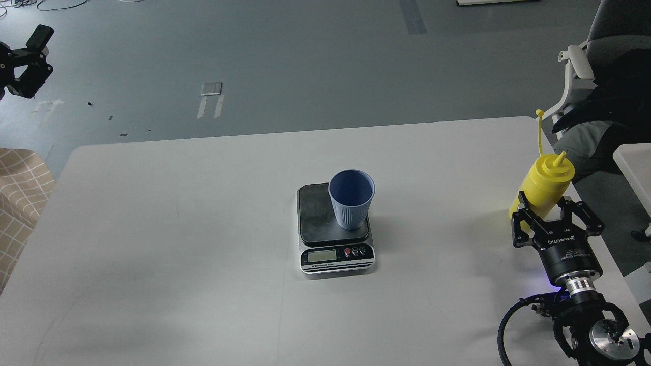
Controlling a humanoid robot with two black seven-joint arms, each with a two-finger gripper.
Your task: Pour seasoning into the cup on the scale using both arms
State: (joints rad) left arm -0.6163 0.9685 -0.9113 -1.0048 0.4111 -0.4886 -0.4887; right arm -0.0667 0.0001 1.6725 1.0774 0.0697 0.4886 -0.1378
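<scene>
**Bottle in reach, nothing poured yet**

From where I stand, the job looks barely begun. The cup (351, 198) stands upright on the right rear part of the scale (333, 231), in the middle of the frame on the white table (178, 229), and as far as I can see into it, it looks empty. The scale's display is too small to read.

At the right edge of the frame, the right gripper (543, 213) has its fingers set on either side of the lower body of the seasoning (545, 185). They look closed against the bottle, though I can't see the contact itself. The bottle leans a little and sits well apart from the cup. I judge that carrying it over and tipping it are yet to come.

The left gripper (30, 56) hangs in the upper left corner, off the table and holding nothing; it is too dark and small to say how its fingers stand.

The bottle is bright yellow plastic with a pointed nozzle, its thin cap strap sticking straight up, the nozzle seemingly uncovered.
</scene>
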